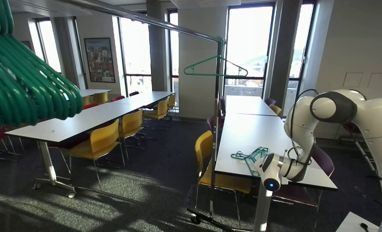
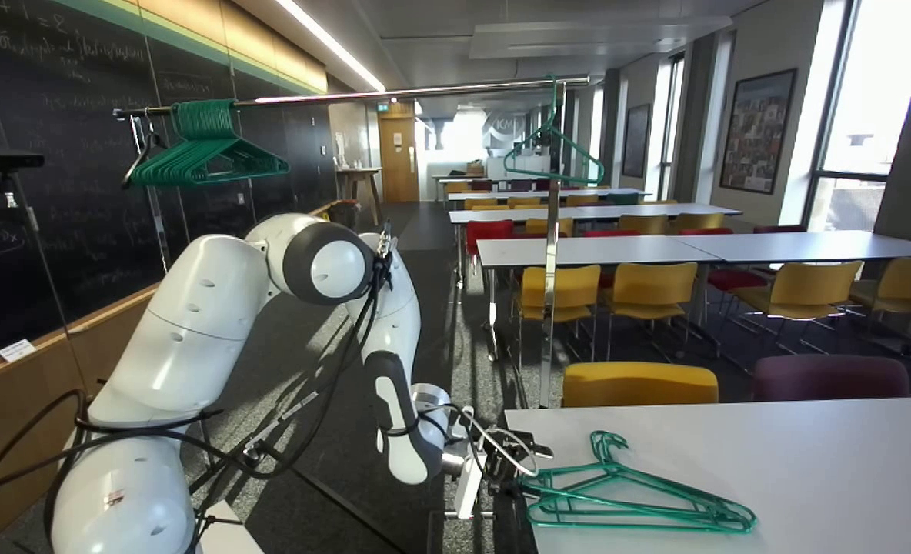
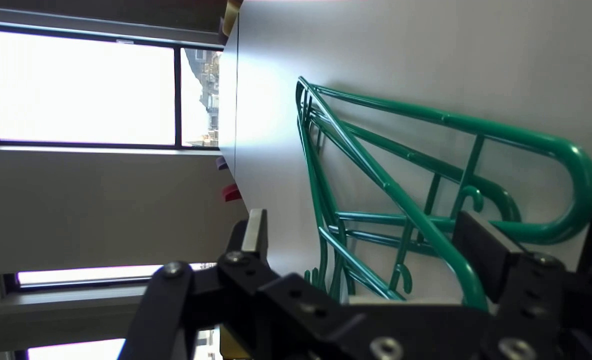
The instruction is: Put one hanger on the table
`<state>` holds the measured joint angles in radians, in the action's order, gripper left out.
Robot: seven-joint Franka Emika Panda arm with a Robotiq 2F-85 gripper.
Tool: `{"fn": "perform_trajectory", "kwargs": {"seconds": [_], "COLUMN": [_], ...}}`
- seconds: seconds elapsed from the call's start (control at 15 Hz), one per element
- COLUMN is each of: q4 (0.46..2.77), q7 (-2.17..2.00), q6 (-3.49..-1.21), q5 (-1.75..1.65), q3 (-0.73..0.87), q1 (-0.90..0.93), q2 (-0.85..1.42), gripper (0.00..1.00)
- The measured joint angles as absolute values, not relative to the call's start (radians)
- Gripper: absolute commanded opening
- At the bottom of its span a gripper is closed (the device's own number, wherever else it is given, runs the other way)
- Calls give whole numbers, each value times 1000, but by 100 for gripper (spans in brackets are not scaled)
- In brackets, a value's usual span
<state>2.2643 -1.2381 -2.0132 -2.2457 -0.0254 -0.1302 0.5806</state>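
Fingers [image 3: 482, 250] spread wide and clamped on nothing, a robot gripper [image 3: 363, 217] stands level with a loose green hanger [image 3: 387, 186] on a long white table [image 2: 832, 469], with the robot arm [image 1: 302, 119] reaching in over the table's end. The hanger lies on the tabletop, crossing over other hangers [image 3: 446, 119] in an overlapping tangle close to the edge. In the wrist view, one of its bars runs through the gap between the fingers, just beside one of them; whether the two touch is hard to tell from this angle. Up on the metal rail [image 2: 425, 91], a single hanger [image 1: 204, 74] hangs at one end and a dense bunch of hangers [image 2: 205, 158] at the opposite end. The step in hand appears to be the release, with the job of putting one hanger on the table all but complete. The next move likely calls for a slow, straight retreat from the table, fingers held apart, so that the bar slides free of the gap and nothing snags the frame and drags it over the edge.
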Motion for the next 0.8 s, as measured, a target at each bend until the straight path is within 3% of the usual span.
{"fn": "perform_trajectory", "kwargs": {"seconds": [0.8], "q4": [2277], "q7": [-1238], "q6": [-2011], "q5": [-2246], "q3": [-34], "q1": [-129], "q2": [596], "gripper": [100]}}
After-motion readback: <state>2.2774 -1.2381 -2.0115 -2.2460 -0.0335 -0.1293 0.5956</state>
